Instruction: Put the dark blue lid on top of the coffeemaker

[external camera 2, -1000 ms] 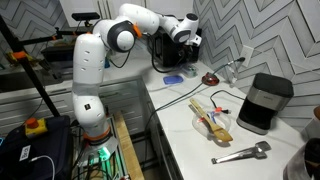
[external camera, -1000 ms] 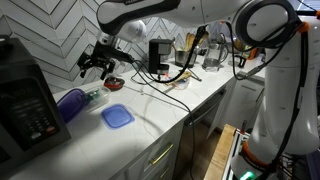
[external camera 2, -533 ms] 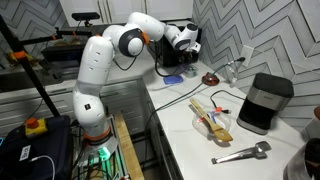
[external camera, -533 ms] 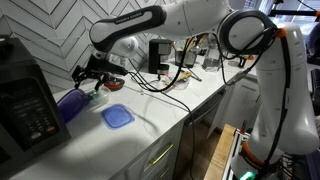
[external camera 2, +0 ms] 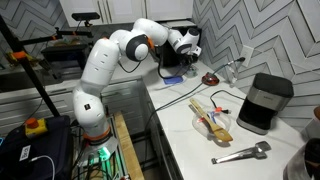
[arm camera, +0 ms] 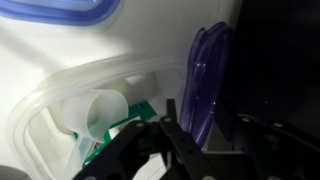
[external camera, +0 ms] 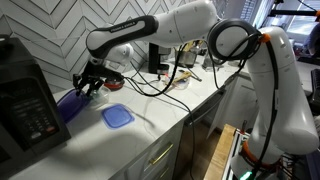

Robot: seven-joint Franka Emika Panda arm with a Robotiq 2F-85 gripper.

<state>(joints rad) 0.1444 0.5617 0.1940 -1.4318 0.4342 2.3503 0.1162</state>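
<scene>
The dark blue lid stands on edge, leaning against the big black appliance at the counter's left end. My gripper is right above its upper edge. In the wrist view the lid rises upright between my two dark fingers. The gripper has its jaws partly closed around the lid. One finger is close against it, and a gap shows on the other side. The coffeemaker, a small black upright box, stands farther back along the counter by the tiled wall.
A large black appliance with a keypad fills the left end. A lighter blue square lid lies flat mid-counter. A clear container with a white cup sits beside the dark lid. Cables cross the counter. A black box and tongs are at the far end.
The arm moved down to the leaning dark blue lid. The jaws have narrowed from wide open to partly closed around its edge.
</scene>
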